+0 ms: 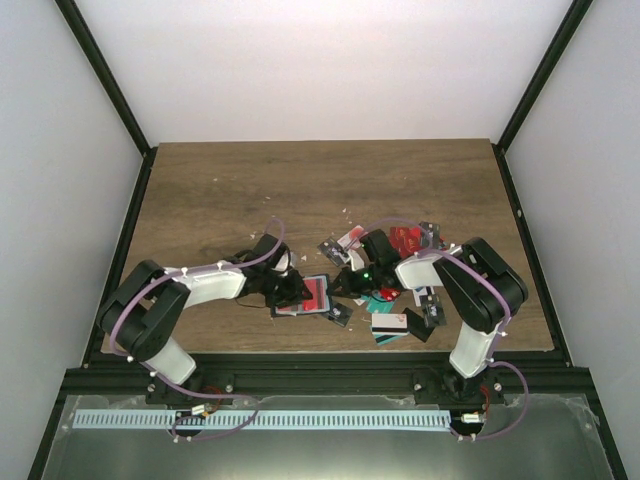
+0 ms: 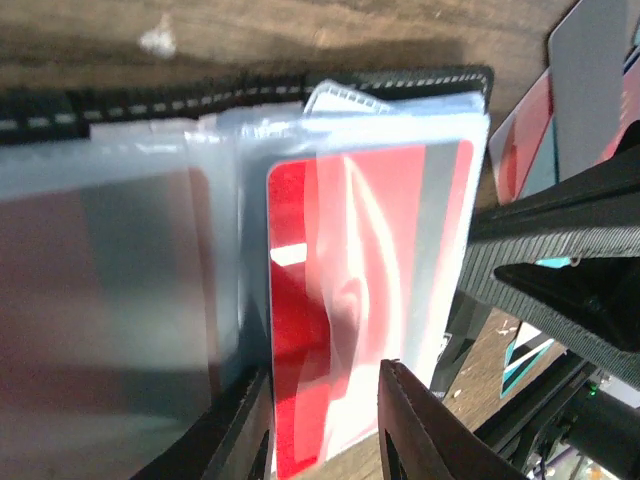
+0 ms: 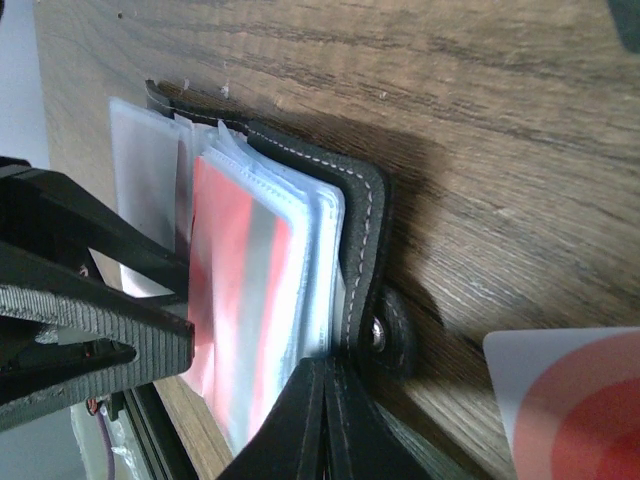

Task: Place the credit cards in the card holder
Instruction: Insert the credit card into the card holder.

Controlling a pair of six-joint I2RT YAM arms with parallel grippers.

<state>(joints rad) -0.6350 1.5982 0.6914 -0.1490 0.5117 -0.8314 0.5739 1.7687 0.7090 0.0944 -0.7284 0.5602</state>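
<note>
The black card holder (image 1: 312,296) lies open on the wood between my arms, with its stitched cover (image 2: 400,82) and snap (image 3: 378,335) showing. A red card (image 2: 340,250) sits in a clear sleeve on the open side (image 3: 225,270). My left gripper (image 2: 325,430) is open, its fingers spread over the sleeve's near edge; it also shows in the top view (image 1: 288,290). My right gripper (image 3: 325,400) is shut on the holder's cover edge by the snap; it also shows in the top view (image 1: 350,283). Several loose cards lie to the right, among them a red card (image 1: 405,238).
A white card with a red circle (image 3: 570,400) lies just right of the holder. A grey card (image 2: 595,60) lies beyond the right gripper. A teal card (image 1: 380,300) and a black piece (image 1: 420,325) lie near the table's front edge (image 1: 320,350).
</note>
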